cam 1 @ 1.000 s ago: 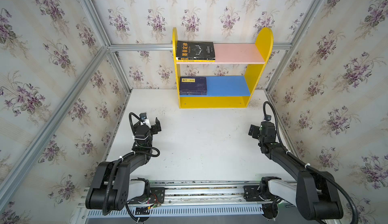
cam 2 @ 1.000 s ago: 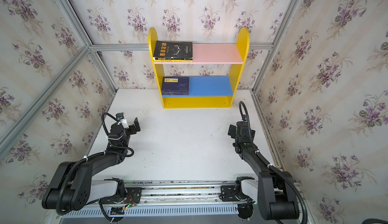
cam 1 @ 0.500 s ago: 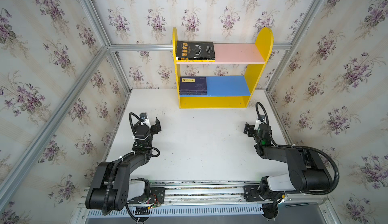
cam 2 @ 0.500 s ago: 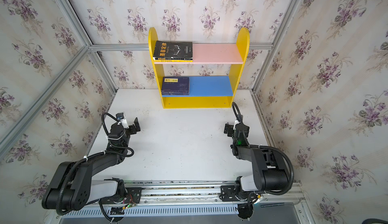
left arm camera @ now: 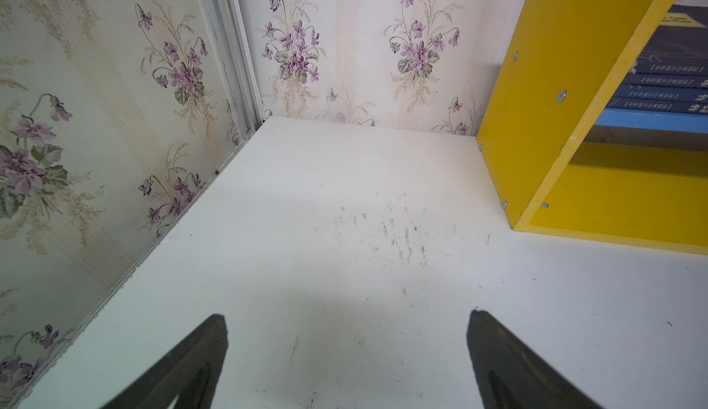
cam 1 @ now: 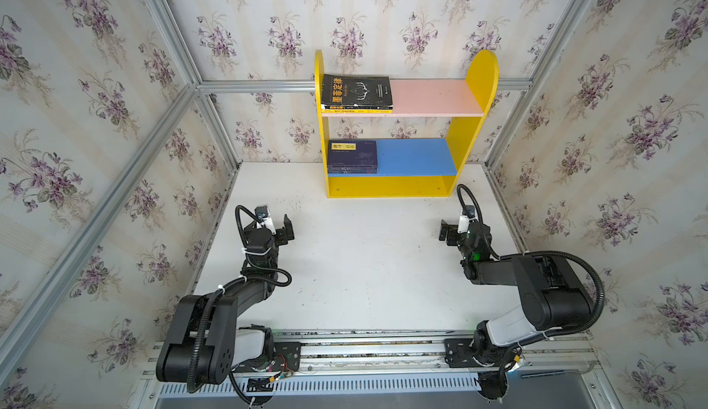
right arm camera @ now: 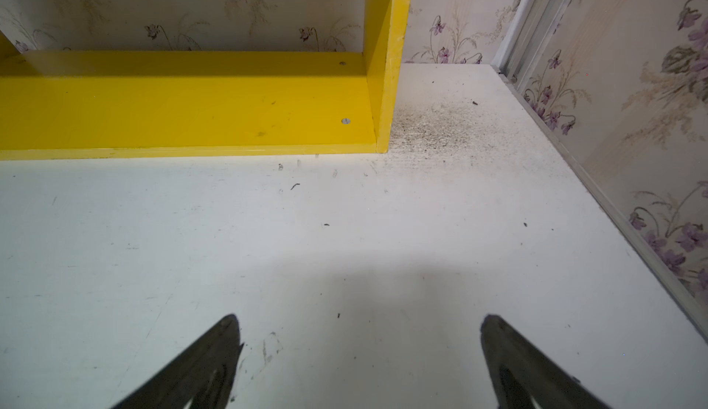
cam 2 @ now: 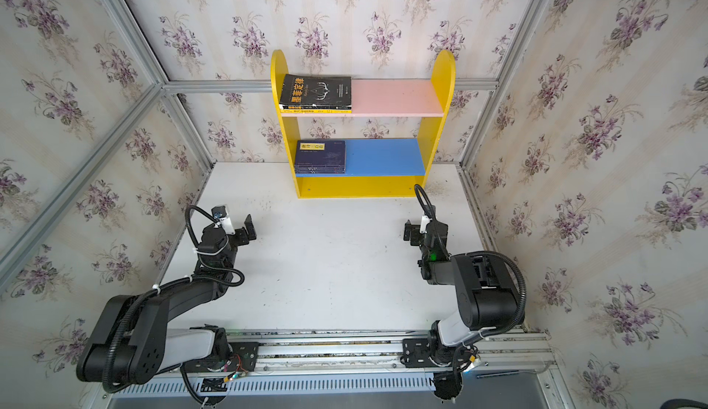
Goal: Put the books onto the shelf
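My left hand (left arm camera: 346,317) and right hand (right arm camera: 360,319) stand spread and empty in front of the shelf (cam 1: 475,119). The books (cam 1: 352,156) lie flat at its left end: black one (cam 1: 356,91) on the pink board (cam 1: 436,96), navy stack (cam 2: 321,156) on the blue board (cam 1: 415,156). Likely light, thin, floppy; grip the spine edge. Nothing on the counter (cam 1: 364,265) blocks it.

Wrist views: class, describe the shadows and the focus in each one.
Left wrist view: soft shadow on the table at the left gripper, fingers slightly blurred, shelf sharp. Right wrist view: similar shadow ahead of the right gripper, fingers also blurred.
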{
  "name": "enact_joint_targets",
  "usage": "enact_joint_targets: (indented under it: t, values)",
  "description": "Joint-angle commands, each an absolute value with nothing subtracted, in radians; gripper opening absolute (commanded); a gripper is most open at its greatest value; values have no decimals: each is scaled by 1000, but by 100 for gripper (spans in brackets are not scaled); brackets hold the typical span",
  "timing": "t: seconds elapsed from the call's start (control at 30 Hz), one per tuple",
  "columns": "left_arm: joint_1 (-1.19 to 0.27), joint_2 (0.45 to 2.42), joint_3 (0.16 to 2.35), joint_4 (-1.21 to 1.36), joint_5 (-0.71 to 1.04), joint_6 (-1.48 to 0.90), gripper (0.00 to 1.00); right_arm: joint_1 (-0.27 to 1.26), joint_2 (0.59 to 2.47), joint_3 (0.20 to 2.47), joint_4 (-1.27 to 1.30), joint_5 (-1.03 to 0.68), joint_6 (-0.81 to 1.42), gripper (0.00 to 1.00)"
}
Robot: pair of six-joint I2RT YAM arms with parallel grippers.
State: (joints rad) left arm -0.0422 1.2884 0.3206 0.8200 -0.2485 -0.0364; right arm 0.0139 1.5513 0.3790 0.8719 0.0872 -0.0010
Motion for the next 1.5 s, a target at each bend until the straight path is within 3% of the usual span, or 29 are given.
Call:
enact_joint_targets:
  t: [0.0,0.1,0.17,0.23,0.33,0.4,1.47]
  values:
    - [-41,1293,331,827,-244,-34,99,14,1544,397,864,82,-5,100]
    - [-27,1297,324,830,-187,-31,99,15,1551,391,908,82,-6,100]
    - [-28,1357,256,1046,-147,3,99,15,1553,387,907,84,-7,100]
    - [-28,1315,291,899,-140,-8,99,15,1544,385,908,83,-8,100]
    - [-28,1345,262,1011,-143,0,99,15,1544,378,921,84,-12,100]
    - [-28,1317,292,900,-140,-8,99,17,1544,375,928,84,-11,100]
    - [-27,1323,284,929,-138,-5,99,18,1543,372,934,85,-12,100]
